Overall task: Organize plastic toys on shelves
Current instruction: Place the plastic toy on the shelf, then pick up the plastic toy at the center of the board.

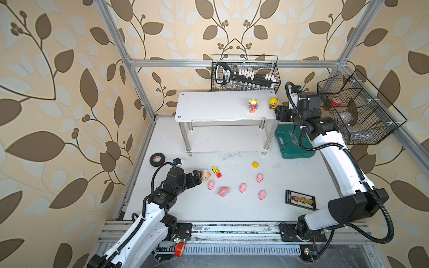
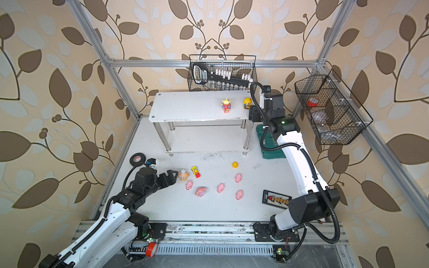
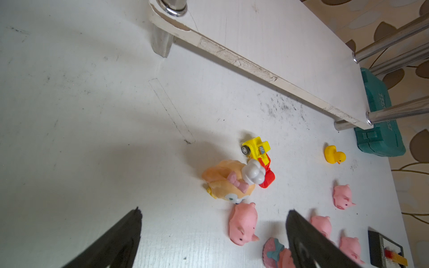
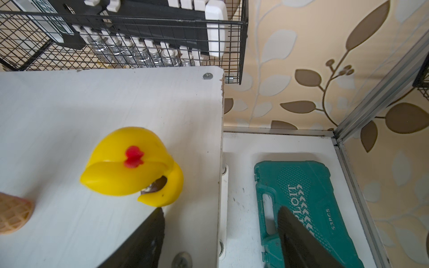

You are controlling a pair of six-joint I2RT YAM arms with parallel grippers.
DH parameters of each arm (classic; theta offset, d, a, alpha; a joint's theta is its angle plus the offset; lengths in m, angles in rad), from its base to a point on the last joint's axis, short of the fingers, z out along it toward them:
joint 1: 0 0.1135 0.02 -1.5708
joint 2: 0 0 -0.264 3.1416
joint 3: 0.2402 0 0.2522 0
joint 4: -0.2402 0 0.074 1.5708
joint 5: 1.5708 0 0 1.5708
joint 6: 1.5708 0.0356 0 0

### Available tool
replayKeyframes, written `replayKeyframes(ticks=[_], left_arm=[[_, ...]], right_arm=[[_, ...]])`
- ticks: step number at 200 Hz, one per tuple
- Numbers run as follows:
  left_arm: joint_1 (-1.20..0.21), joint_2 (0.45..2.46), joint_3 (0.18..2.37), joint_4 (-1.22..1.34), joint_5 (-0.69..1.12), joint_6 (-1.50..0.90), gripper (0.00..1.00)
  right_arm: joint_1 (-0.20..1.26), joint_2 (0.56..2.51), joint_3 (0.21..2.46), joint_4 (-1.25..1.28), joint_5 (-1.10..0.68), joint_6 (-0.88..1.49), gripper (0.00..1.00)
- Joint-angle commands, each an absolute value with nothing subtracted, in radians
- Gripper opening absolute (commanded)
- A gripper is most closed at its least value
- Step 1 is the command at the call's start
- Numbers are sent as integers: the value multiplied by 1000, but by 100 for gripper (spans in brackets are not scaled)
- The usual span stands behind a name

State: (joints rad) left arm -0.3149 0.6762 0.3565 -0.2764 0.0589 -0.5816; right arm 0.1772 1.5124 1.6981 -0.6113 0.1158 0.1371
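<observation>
The white surface [image 1: 232,208] carries most of what matters here, and at its far side stands the white two-tier rack on chrome legs [image 1: 209,106].

The right arm reaches up to the rack's right end. The right claw [image 4: 220,210] has its jaws apart and grips nothing, with one finger just beside the yellow plastic doll [image 1: 272,103]. The doll stands on the top board near that end. The yellow-headed red-and-blue alien figure [image 1: 253,105] stands upright next to it, toward the middle of the board.

The left claw [image 1: 198,178] sits low over the surface near its left side, jaws spread wide and empty. Straight ahead of it, just past the fingertips, is the orange plastic animal with a pink bow [image 3: 222,181]. The left arm is much the nearer arm. In the left wrist view the animal's face is turned back toward the claw. Its length seems to run roughly across the line of reach, so I'd judge the jaws would close along its longer side. I can't tell whether it stands or lies tipped.

The yellow-and-red toy vehicle [image 1: 216,171] lies right behind the animal. Its long axis is slanted, with the red end nearer the front edge. It sits close enough that a push forward might nudge it.

Five pink plastic piglets [image 1: 242,187] are scattered on the surface to the right of the claw, and the nearest one is just beside the animal. The small yellow rubber duck [image 1: 255,164] sits farther back, toward the rack.
</observation>
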Motion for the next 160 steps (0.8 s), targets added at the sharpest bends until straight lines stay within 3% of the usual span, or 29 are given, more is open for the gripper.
replayKeyframes(ticks=[1,44,105,160], left_arm=[[-319,669,360,-252,35,-565,97],[-319,679,362,-252,4,-584,98],[-319,691,369,-259,8,-591,98],[-319,692,367,-260,2,-594,98]], right_arm=[[172,1488,1718,-677,126,134,74],[173,1318,1683,-720,97,196,75],[179,865,1116,-664,-57,315,73],[225,690,631,-458,-205,522,64]])
